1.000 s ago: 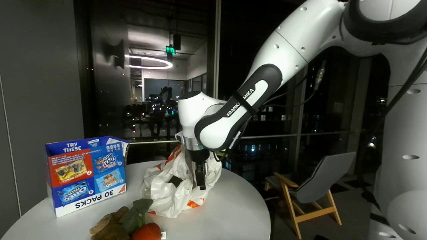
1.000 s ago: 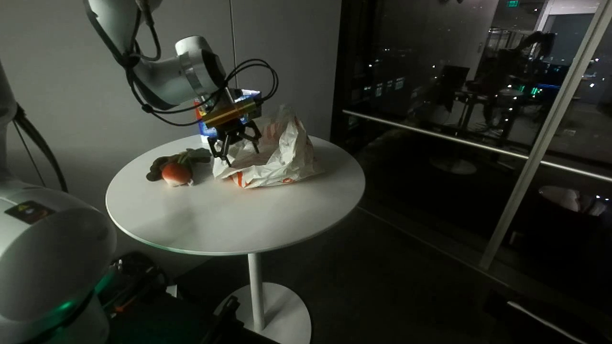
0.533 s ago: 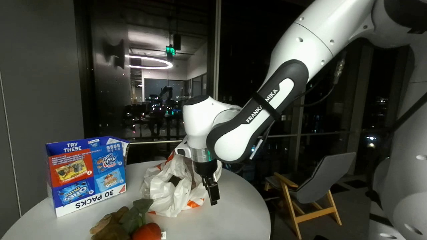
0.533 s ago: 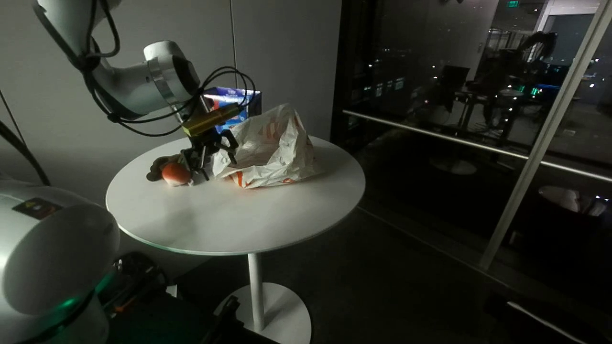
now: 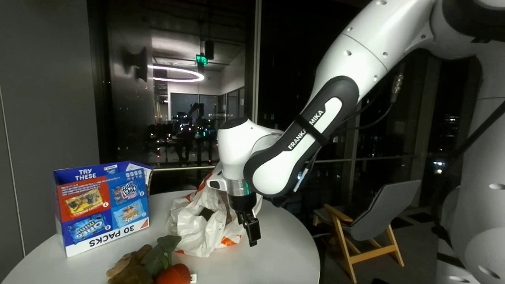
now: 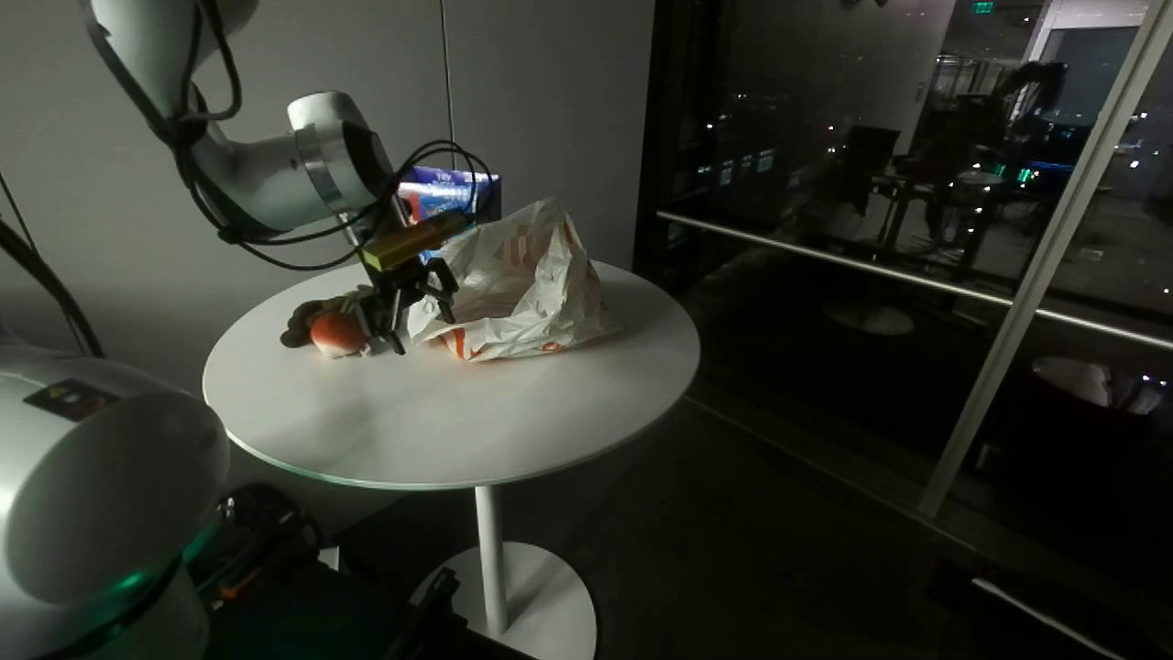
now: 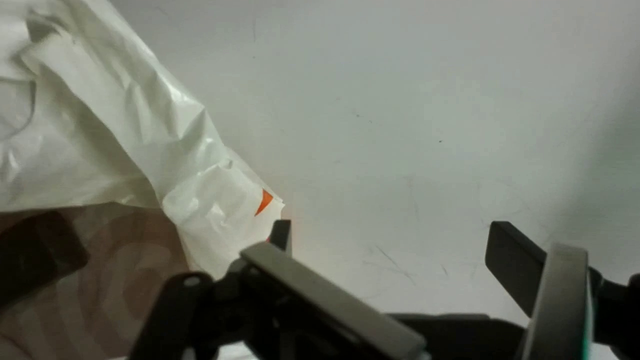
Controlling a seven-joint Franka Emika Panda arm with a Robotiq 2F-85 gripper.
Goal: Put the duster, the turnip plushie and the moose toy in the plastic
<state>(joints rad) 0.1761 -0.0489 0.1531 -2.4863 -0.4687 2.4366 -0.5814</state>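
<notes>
The white plastic bag (image 5: 203, 230) with orange print lies crumpled and partly open on the table; it also shows in an exterior view (image 6: 522, 284) and the wrist view (image 7: 175, 145). A dark object (image 7: 40, 255), perhaps the duster, shows in its opening. The turnip plushie (image 5: 173, 274), red-orange with green leaves, lies on the table, also seen in an exterior view (image 6: 339, 335). A brown plush (image 5: 132, 266), likely the moose toy, lies against it (image 6: 298, 325). My gripper (image 7: 392, 240) (image 5: 252, 236) is open and empty, low over the table beside the bag, near the turnip (image 6: 423, 334).
A blue and red snack box (image 5: 104, 207) stands on the round white table (image 6: 458, 431) behind the bag and plushies. The table's rounded edge (image 5: 315, 252) runs past the gripper. A wooden-framed chair (image 5: 367, 221) stands by the window.
My open gripper has moved off the bag toward the robot's base, then slightly lower over the table. The bag, plushies and box have stayed in place.
</notes>
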